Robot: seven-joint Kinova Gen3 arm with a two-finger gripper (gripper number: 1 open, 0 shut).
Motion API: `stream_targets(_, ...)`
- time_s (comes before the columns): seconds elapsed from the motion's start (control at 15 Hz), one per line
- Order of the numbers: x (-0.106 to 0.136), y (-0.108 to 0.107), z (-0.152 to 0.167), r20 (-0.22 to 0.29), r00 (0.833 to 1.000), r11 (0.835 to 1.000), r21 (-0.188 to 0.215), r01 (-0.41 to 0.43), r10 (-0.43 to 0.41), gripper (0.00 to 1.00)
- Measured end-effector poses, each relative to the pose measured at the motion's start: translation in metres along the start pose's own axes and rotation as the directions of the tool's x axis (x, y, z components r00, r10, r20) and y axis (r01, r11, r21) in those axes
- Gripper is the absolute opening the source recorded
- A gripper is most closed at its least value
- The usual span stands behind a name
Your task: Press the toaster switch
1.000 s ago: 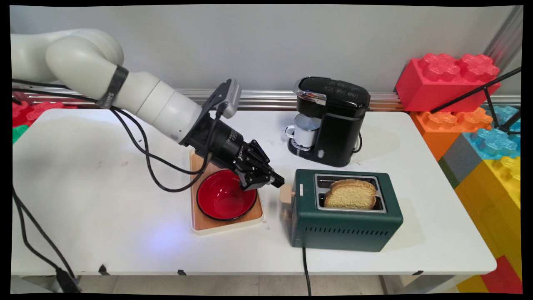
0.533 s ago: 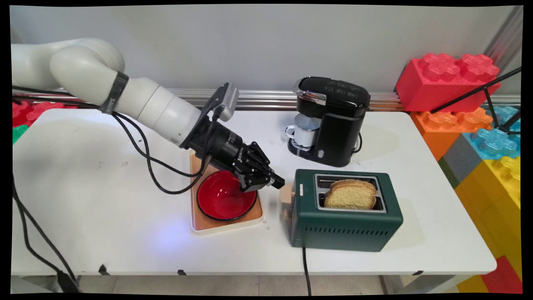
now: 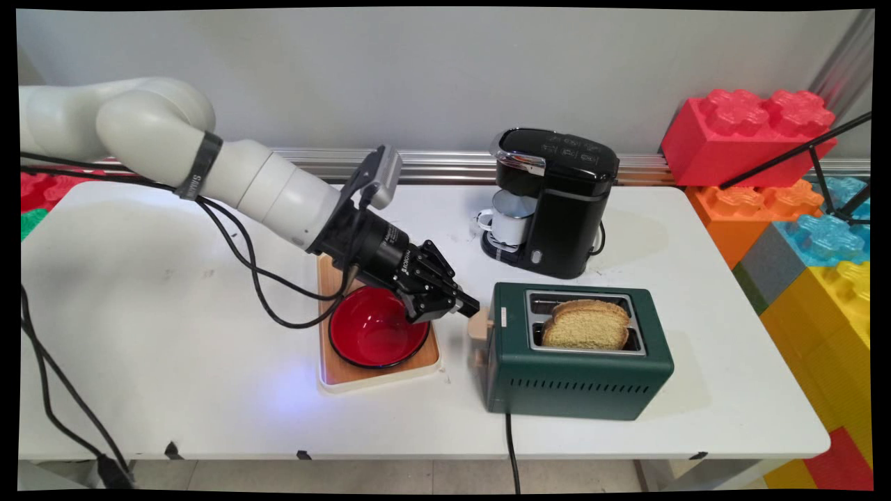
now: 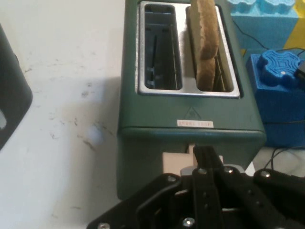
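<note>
The gripper (image 3: pixel 465 305) was seen low over the tabletop (image 3: pixel 174 334), its fingers drawn together into a single closed tip with nothing held between them. That tip was placed against the top of the beige lever (image 3: pixel 477 325) on the left end of the green toaster (image 3: pixel 578 379); in the hand view the closed tip (image 4: pixel 206 157) was found just above the lever (image 4: pixel 174 162), at the toaster's (image 4: pixel 190 112) end wall. A slice of bread (image 3: pixel 586 323) was stood high in the near slot, while the far slot was left empty.

A straight downward push along the lever's track would seem to be called for, with the tip kept centred on the lever so that it is not slipped off sideways. The toaster could be shifted or tipped if force were applied at an angle.

Below and to the left of the gripper, a red bowl (image 3: pixel 376 327) was set on a wooden tray (image 3: pixel 379 369). A black coffee machine (image 3: pixel 557 202) with a white mug (image 3: pixel 511 216) was stood further back.
</note>
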Motion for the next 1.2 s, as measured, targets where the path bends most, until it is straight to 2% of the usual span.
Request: stream_targets(1.2, -0.011, -0.004, 0.024, -0.007, 1.000, 1.000, 0.003, 0.004, -0.004, 0.00)
